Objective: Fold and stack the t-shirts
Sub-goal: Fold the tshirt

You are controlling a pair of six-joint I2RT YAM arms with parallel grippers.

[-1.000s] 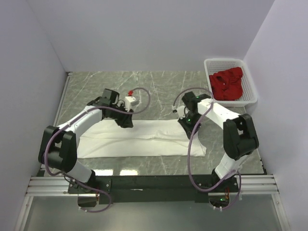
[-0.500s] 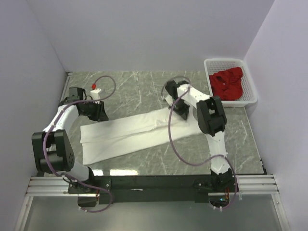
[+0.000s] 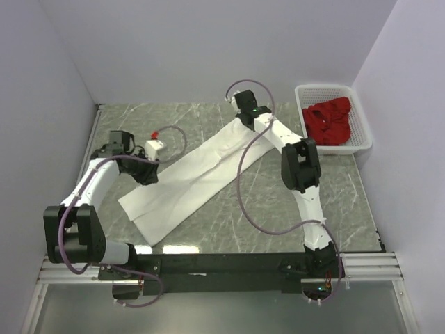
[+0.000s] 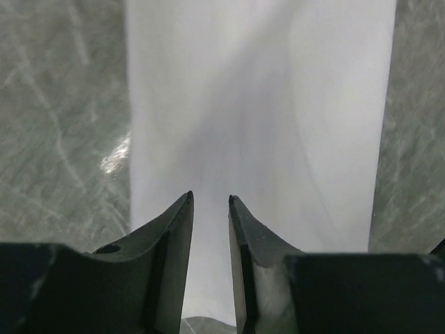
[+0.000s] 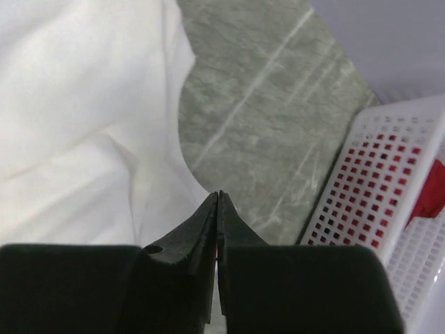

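Pretty clearly a lab test cell, not anyone's home: plain white walls (image 3: 208, 49) box in a grey marble-look table (image 3: 348, 202) from 9 round to 3 o'clock, with a bare aluminium rail (image 3: 222, 268) at 6.
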